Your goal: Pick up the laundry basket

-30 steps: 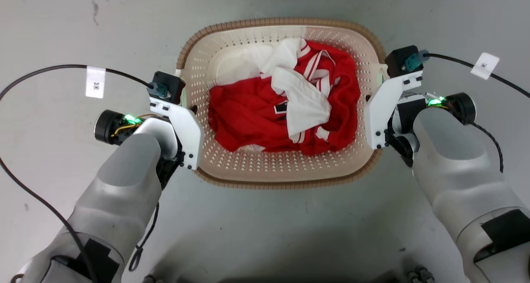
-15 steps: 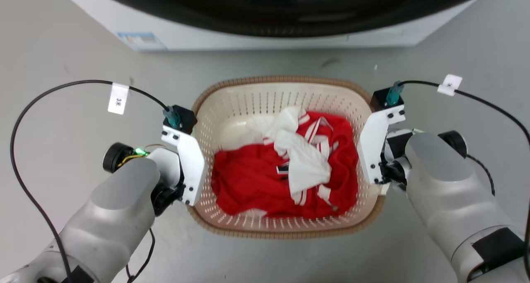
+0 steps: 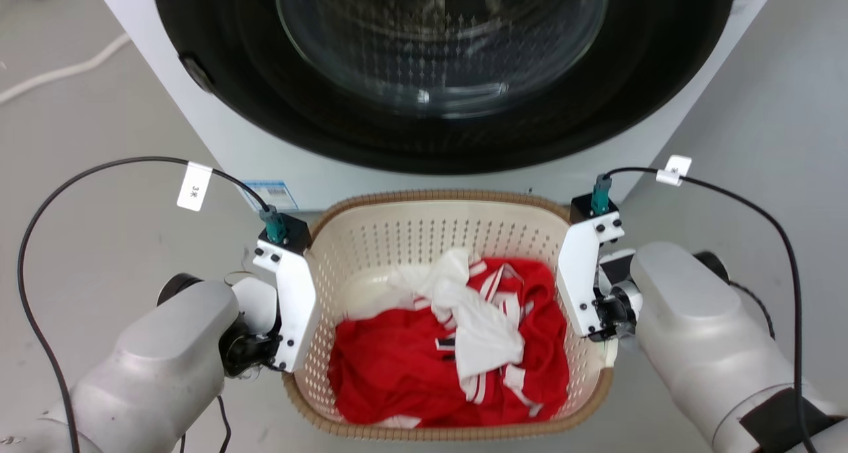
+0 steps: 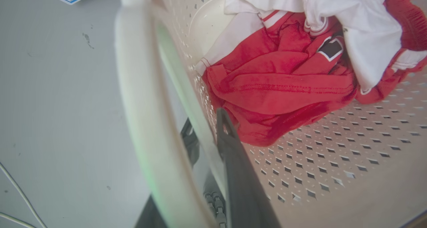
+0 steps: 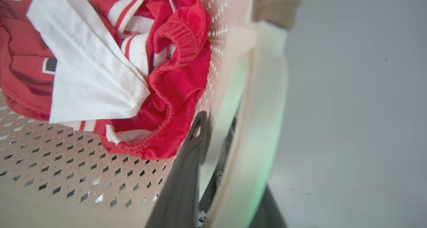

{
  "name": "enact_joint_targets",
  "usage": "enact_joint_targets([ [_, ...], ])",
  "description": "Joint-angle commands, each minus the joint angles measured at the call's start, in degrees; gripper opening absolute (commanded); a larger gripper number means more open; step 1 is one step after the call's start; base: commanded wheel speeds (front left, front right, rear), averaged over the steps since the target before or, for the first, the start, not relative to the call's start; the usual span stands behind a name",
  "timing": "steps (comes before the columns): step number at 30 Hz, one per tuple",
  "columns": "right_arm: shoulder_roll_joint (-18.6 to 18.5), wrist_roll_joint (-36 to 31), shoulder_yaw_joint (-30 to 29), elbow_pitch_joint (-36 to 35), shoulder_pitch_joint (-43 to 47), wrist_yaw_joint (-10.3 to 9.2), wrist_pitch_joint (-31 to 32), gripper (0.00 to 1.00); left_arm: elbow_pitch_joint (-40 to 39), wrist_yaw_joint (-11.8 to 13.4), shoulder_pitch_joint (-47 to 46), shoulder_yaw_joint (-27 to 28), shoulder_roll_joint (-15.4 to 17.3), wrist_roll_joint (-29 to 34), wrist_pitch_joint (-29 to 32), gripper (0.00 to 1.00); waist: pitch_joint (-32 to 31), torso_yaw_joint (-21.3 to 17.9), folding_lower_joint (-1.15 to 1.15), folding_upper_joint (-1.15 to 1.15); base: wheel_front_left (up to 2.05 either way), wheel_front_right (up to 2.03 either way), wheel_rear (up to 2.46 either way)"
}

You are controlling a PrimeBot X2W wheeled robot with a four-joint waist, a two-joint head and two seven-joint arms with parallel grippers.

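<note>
Laundry (image 3: 397,367), a red garment with white stripes tangled with a white cloth, lies heaped in the cream-white perforated plastic laundry basket (image 3: 424,241) with its brown woven-look rim. In the head view the basket sits low in the middle, mouth facing up, its long axis running from 9 o'clock to 3 o'clock. At 12 o'clock from it, just beyond its far long side, the white front-loading washing machine (image 3: 437,55) with the dark round door stands on the grey floor (image 3: 99,142). Whether the basket's base touches that floor cannot be told. The left gripper (image 4: 205,119) is at the basket's 9 o'clock short end and the right gripper (image 5: 217,121) at its 3 o'clock end. In the left wrist view one dark finger (image 4: 233,161) lies against the inside of the perforated wall and the other stands outside it, between the wall and the white loop handle (image 4: 133,88); the jaws are closed on that wall. The right wrist view shows the same: one finger (image 5: 186,174) inside, the other between the wall and the white handle (image 5: 263,104), jaws pinched on the wall.
</note>
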Motion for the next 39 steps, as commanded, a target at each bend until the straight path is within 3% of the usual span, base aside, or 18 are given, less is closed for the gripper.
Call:
enact_joint_targets([
  [1, -1.4, -0.2, 0.8, 1.0, 1.9, 0.0, 1.4, 0.0, 0.0, -0.2, -0.1, -0.4, 1.8, 0.2, 0.4, 0.0, -3.4, 0.2, 0.01, 0.0, 0.0, 0.0, 0.0],
  [9, -1.5, 3.4, 2.6, -0.8, 3.9, 0.0, 6.4, 0.0, -2.3, -0.2, 1.7, -2.3, 3.6, -5.7, 7.5, 0.0, -9.0, 0.5, 0.01, 0.0, 0.0, 0.0, 0.0],
  [21, -1.3, 7.0, 5.2, -3.0, 6.4, 0.02, 9.5, 0.0, -1.5, -0.3, 4.9, -3.2, 2.2, -9.4, 11.1, 0.0, -13.9, 0.3, 0.01, 0.0, 0.0, 0.0, 0.0],
  [39, -1.2, 8.5, 6.7, -2.0, 5.8, 0.07, 9.8, 0.0, -0.6, -0.4, 5.7, -3.6, 1.8, -9.9, 12.1, 0.0, -14.9, -0.6, 0.01, 0.0, 0.0, 0.0, 0.0],
])
